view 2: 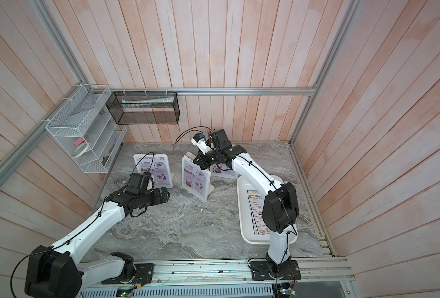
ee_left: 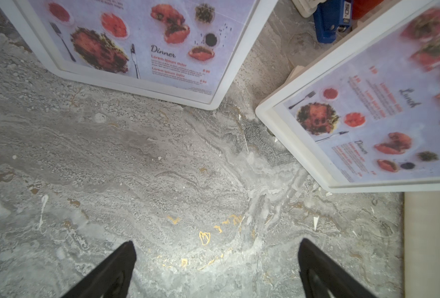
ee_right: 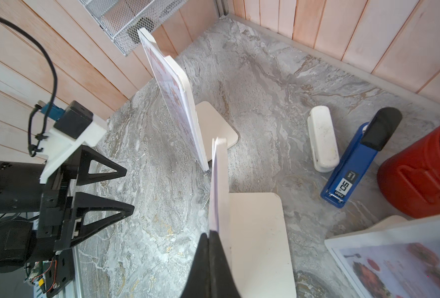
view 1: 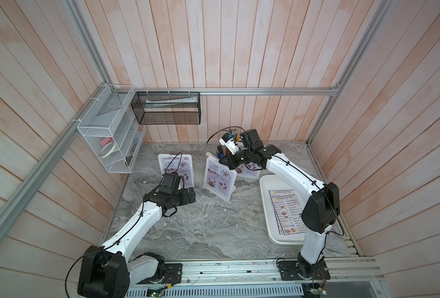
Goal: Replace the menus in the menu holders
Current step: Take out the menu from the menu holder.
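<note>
Three white menu holders stand at the back of the marble table, each with a food-photo menu in it: left (view 1: 175,169), middle (view 1: 219,180) and right (view 1: 248,171), the last partly behind my right arm. My right gripper (ee_right: 210,233) is at the top edge of the middle holder (ee_right: 222,180), shut on the upper edge of its menu (ee_right: 215,206). My left gripper (ee_left: 216,243) hangs open over bare table just in front of the left holder (ee_left: 141,85), holding nothing. DIM SUM INN menus (view 1: 288,211) lie stacked in a white tray (view 1: 268,206).
Behind the holders sit a blue stapler (ee_right: 353,165), a white stapler-shaped object (ee_right: 322,139) and a red container (ee_right: 420,175). A white wire basket (view 1: 110,136) and a black mesh basket (view 1: 167,108) hang on the walls at back left.
</note>
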Robot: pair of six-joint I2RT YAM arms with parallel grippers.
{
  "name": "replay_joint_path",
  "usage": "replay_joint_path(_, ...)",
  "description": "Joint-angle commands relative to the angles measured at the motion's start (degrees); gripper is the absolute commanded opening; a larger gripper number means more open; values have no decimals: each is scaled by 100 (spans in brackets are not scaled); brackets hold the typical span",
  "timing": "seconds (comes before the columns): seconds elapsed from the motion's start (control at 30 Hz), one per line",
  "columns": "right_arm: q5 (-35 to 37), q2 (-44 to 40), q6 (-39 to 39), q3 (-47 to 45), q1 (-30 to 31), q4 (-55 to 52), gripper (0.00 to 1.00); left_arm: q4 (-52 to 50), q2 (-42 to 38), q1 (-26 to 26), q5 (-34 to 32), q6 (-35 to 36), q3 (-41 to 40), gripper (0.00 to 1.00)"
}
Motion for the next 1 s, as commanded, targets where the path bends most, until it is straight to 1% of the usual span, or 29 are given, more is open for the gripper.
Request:
replay_joint_path(0.0,-124,-188,37,-30,-36,137,0,-70,-108,30,-74,52,188,100)
replay_joint_path(0.27,-20,-253,103,-10,-47,231,0,-137,-197,27,-163,61,188,100)
replay_joint_path(0.47,137,-408,108,413,-117,118,0,-208,-219,28,-271,100,320,100)
replay_joint_path(0.83,174,-888,15,1113,-215,-85,0,-305,-128,34,-515,262,765,100)
replay_joint_path(0.97,81,-1187,-28,1122,-104,-96,0,-233,-159,40,-895,246,804,100)
